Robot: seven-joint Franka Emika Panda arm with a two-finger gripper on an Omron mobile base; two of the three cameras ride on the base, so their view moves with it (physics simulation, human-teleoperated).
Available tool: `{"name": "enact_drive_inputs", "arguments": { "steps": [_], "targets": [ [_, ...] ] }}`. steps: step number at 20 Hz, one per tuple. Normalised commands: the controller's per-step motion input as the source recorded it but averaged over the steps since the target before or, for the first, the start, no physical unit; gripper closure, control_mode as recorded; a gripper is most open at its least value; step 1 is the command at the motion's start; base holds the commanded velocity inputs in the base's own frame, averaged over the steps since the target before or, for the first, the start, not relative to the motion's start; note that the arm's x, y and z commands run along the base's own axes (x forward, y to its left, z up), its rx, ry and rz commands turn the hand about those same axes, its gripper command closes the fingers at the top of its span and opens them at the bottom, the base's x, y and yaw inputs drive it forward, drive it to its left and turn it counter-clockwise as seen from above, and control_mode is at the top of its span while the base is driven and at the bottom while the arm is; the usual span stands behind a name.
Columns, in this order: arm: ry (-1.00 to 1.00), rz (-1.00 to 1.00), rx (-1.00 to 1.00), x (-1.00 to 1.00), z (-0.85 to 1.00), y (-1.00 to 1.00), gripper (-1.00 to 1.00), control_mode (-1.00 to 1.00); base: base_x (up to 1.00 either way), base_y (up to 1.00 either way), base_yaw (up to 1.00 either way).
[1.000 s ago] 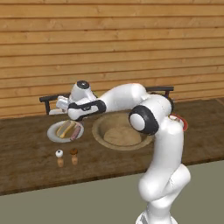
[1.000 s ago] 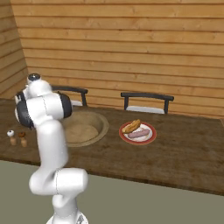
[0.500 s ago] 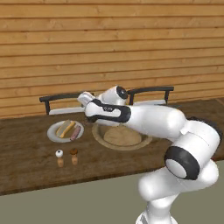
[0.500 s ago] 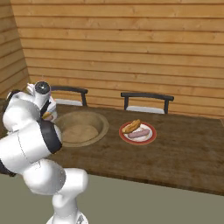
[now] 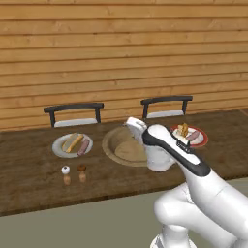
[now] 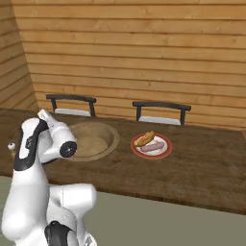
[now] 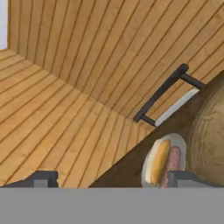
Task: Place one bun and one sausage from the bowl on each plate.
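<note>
Gripper open, nothing between the finger tips, which stand wide apart at the bottom of the hand view. Wooden bowl sits mid-table on the dark table, between the two plates; it looks bare inside, though the arm covers part of it in the left base view. Grey-white plate to the bowl's left carries one bun and one sausage side by side, touching or nearly so. Red-rimmed plate to the bowl's right carries the other bun with the other sausage just in front of it. Hand view looks across the grey-white plate toward the plank wall and a dark chair back, bowl rim at the right edge. Two small shakers stand near the table's front edge, in front of the grey-white plate. Two chairs behind the table against the wall.
</note>
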Motion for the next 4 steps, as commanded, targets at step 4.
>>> {"name": "enact_drive_inputs", "arguments": {
  "steps": [4],
  "targets": [
    [-0.29, -0.05, 0.13, -0.77, 1.00, -0.39, -1.00, -1.00, 0.00, 0.00, 0.00]
  ]
}}
